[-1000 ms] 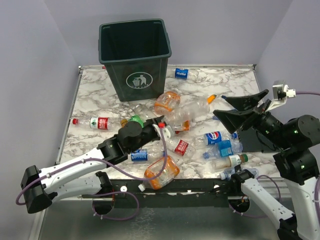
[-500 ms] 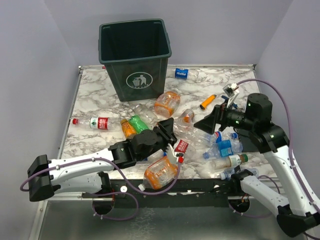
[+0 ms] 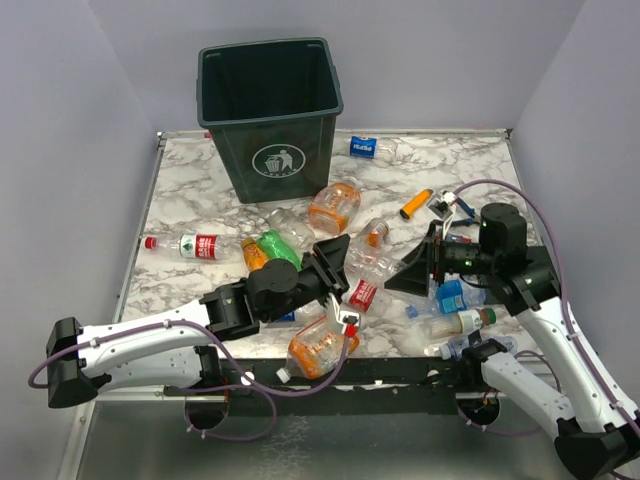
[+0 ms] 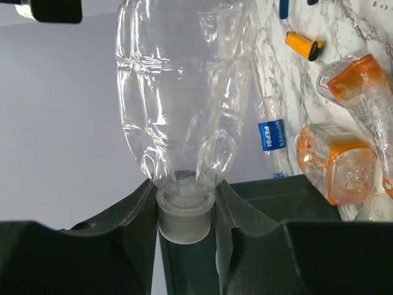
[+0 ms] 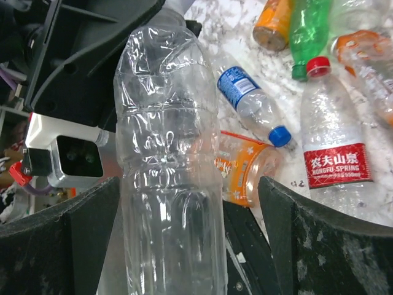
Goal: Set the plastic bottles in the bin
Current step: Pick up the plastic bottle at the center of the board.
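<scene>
My left gripper (image 3: 335, 264) is shut on the white cap and neck of a clear crumpled plastic bottle (image 4: 184, 92), held off the table and pointing right. The cap sits pinched between the fingers (image 4: 129, 215). My right gripper (image 3: 414, 268) stands open with its jaws on either side of that bottle's body (image 5: 169, 172); a gap shows on the right side. The dark green bin (image 3: 270, 110) stands at the back. Other plastic bottles lie around: an orange one (image 3: 333, 205), a green one (image 3: 280, 246), a red-labelled one (image 3: 195, 246).
An orange bottle (image 3: 322, 345) lies by the front edge, under the left arm. Blue-labelled bottles (image 3: 450, 297) cluster under the right arm. A small orange cylinder (image 3: 415, 205) lies right of centre, and one bottle (image 3: 365, 147) beside the bin.
The right arm swung down and left from the table's right edge, bringing its open jaws around the held bottle. The left gripper carried the bottle up and slightly right.
</scene>
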